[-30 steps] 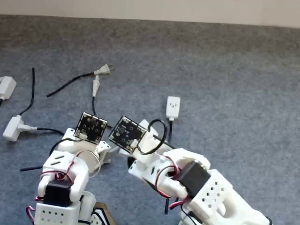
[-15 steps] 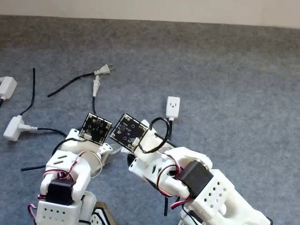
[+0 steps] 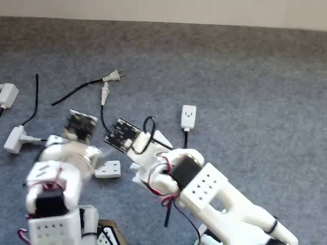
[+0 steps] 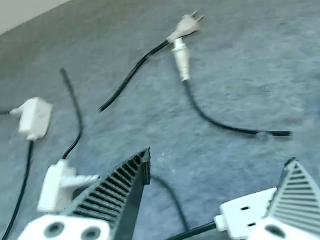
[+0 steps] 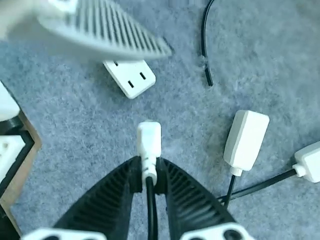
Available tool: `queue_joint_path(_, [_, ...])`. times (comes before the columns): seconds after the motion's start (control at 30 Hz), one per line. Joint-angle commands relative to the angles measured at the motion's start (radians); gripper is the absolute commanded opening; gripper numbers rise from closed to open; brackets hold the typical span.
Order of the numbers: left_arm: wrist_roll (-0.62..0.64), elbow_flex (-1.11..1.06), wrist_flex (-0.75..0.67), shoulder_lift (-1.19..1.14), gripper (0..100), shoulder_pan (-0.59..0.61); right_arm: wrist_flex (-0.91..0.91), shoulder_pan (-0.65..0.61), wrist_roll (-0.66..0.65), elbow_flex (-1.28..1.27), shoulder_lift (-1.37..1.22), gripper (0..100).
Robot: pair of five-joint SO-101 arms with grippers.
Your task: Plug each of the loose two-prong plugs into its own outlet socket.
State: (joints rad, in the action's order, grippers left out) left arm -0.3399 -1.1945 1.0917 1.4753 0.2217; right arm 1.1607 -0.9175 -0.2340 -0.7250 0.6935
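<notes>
Left arm [image 3: 53,176] and right arm [image 3: 196,186] swing frame-left, baring a socket [image 3: 108,169]. Right pincer [image 5: 148,167] clamps a plug [image 5: 149,137], left pincer [image 4: 220,160] gapes; align squarely before pushing.

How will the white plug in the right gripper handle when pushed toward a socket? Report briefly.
The plug looks rigid and small, so it is probably light. Its black cord runs back through the right gripper and will likely flop and drag. Pinched near its tail, the plug may pivot when pushed.
</notes>
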Motion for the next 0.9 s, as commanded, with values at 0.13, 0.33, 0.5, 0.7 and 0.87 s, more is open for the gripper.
queue_joint_path(0.13, [-0.014, 0.579, 0.008, -0.759, 39, 0.352, 0.005, 0.031, 0.098, 0.297, -0.242, 0.5])
queue_joint_path(0.33, [-0.014, 1.052, 0.080, -1.307, 39, 0.599, -0.004, 0.116, 0.388, 0.479, -0.466, 0.5])
queue_joint_path(0.5, [-0.012, 1.372, 0.129, -1.644, 39, 0.737, 0.015, 0.079, 0.597, 0.611, -0.607, 0.5])
queue_joint_path(0.7, [-0.014, 1.618, 0.117, -1.913, 40, 0.862, 0.269, -0.047, 0.769, 0.759, -0.714, 0.5])
queue_joint_path(0.87, [-0.009, 1.776, 0.115, -2.080, 40, 0.920, 0.381, -0.058, 0.904, 0.923, -0.837, 0.6])
